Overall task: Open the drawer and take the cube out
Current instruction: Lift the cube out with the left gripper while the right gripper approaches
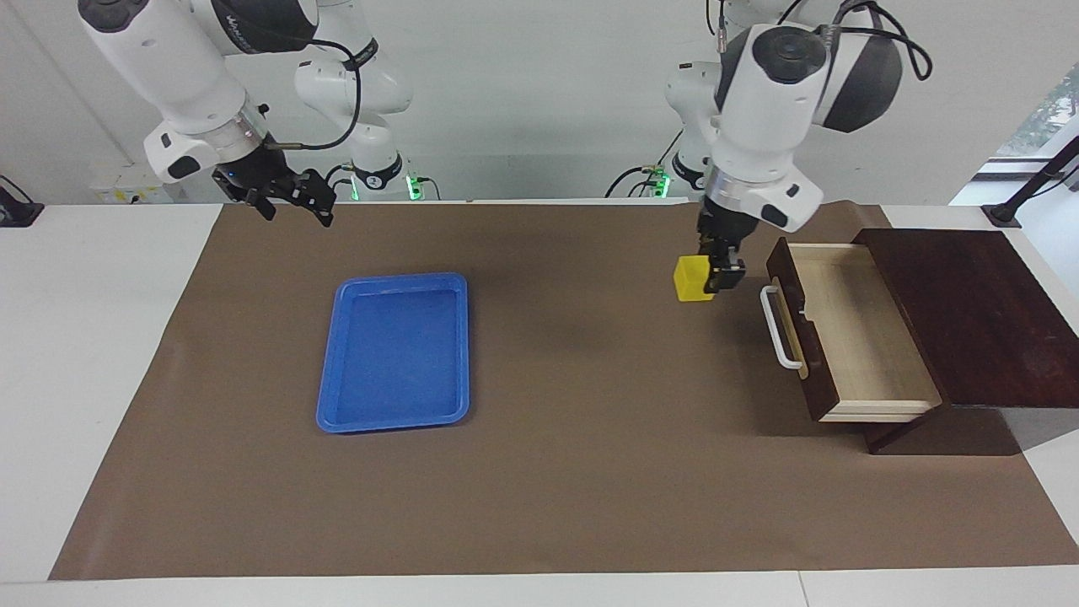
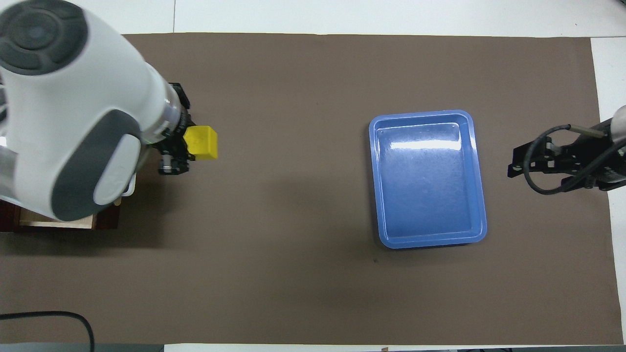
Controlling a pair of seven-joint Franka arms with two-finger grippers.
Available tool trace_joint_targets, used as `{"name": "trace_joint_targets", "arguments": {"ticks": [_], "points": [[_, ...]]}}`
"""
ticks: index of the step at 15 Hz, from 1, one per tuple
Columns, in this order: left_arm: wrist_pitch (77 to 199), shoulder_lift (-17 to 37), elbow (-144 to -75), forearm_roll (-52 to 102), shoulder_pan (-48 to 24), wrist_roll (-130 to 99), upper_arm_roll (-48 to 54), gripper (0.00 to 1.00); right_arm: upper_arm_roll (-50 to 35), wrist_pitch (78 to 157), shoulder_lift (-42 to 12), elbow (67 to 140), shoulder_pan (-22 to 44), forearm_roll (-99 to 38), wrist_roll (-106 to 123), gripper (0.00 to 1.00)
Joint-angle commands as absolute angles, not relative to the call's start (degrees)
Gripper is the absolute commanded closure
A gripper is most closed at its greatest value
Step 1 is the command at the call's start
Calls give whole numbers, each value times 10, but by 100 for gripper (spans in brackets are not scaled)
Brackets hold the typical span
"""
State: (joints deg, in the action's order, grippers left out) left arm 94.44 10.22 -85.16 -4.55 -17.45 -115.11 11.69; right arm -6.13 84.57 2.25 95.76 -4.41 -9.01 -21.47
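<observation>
The drawer [image 1: 851,337] stands pulled open at the left arm's end of the table, its dark front and white handle [image 1: 780,329] facing the table's middle and its pale wood inside bare. In the overhead view the left arm hides most of the drawer [image 2: 58,225]. My left gripper [image 1: 714,276] [image 2: 185,144] is shut on the yellow cube [image 1: 693,279] [image 2: 202,142] and holds it in the air over the brown mat, just in front of the drawer. My right gripper [image 1: 299,215] [image 2: 512,164] hangs open and holds nothing, over the mat's edge at the right arm's end.
A blue plastic tray [image 1: 403,276] [image 2: 420,114] lies on the brown mat [image 1: 590,464] toward the right arm's end, with nothing in it. The dark wooden cabinet [image 1: 969,312] that houses the drawer sits at the mat's edge.
</observation>
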Motion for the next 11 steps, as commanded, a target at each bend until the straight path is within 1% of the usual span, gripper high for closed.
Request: {"name": "trace_joint_targets", "arguments": {"ticks": [1, 5, 8, 9, 11], "points": [[964, 117, -853, -25, -220, -1201, 107, 100, -63, 870, 20, 985, -30, -158, -356, 0], [994, 148, -857, -15, -264, -1245, 106, 100, -63, 942, -32, 986, 10, -267, -560, 0], [1018, 149, -863, -14, -266, -1273, 106, 100, -64, 1007, -75, 990, 50, -331, -672, 0], [1026, 149, -867, -15, -267, -1276, 106, 100, -63, 1029, -86, 994, 59, -357, -697, 0], [1038, 149, -873, -15, -266, -1277, 106, 100, -63, 1070, -86, 1029, 72, -406, -723, 0]]}}
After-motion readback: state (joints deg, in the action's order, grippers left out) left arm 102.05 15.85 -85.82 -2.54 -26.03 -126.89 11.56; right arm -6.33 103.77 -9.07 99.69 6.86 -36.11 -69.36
